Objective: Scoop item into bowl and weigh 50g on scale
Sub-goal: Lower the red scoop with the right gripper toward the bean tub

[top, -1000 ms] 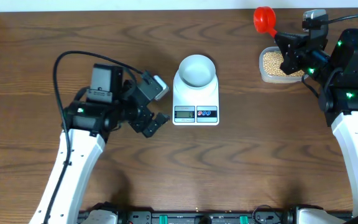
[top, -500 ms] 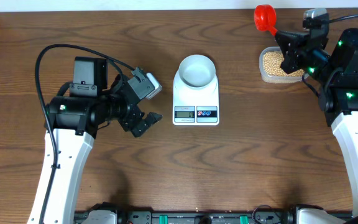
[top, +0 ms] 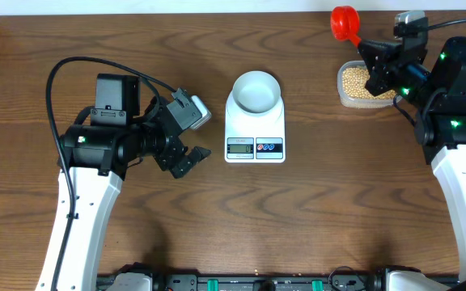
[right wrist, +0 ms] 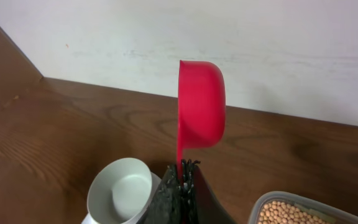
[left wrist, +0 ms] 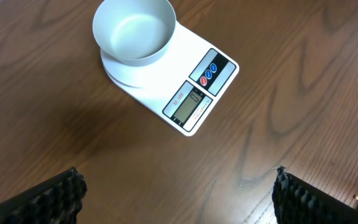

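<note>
The pale blue-grey bowl (top: 255,90) stands empty on the white scale (top: 255,136) at the table's middle; both also show in the left wrist view, bowl (left wrist: 134,31) and scale (left wrist: 194,99). The beige beans (top: 357,80) fill a clear tub (top: 344,97) at the far right, with a corner visible in the right wrist view (right wrist: 289,213). My right gripper (top: 370,50) is shut on the handle of a red scoop (top: 344,23), held above the tub's left end; the scoop (right wrist: 200,102) shows on edge in the right wrist view. My left gripper (top: 191,152) is open and empty, left of the scale.
The table's back edge meets a white wall (right wrist: 229,37) just behind the scoop. The left arm's black cable (top: 71,69) loops over the table at the left.
From a second ago to half a second ago my left arm drew back to the left, away from the scale; since then it is still. The right arm and scoop have not moved.
</note>
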### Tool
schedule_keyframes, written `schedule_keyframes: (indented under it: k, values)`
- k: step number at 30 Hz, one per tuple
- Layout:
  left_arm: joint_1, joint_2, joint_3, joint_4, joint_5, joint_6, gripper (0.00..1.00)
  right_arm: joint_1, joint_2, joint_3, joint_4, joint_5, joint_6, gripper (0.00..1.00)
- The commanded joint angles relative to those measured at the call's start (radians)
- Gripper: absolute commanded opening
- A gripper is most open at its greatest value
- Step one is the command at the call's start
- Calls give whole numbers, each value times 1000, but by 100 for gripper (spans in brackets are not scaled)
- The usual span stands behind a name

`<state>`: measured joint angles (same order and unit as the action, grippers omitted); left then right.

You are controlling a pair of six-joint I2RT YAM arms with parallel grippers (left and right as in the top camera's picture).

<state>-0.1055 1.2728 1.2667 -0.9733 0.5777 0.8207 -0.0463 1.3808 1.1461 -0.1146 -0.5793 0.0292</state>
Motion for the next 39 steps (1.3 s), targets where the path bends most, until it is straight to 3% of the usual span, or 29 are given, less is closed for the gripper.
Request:
schedule_keyframes:
  k: [1,12,18,25,39]
  values:
    - [4,6,19,-6,17,21,98,3,1,15,0,5,-31,1]
    - [4,6,19,-6,17,21,98,3,1,15,-29,5,-32,1]
    - [4,6,19,-6,17,21,98,0,0,41,-209,122,-84,1]
    - [4,6,19,-6,17,21,98,0,0,254,-571,375,-204,1]
    - [4,6,19,-6,16,21,98,3,1,294,-710,419,-198,1]
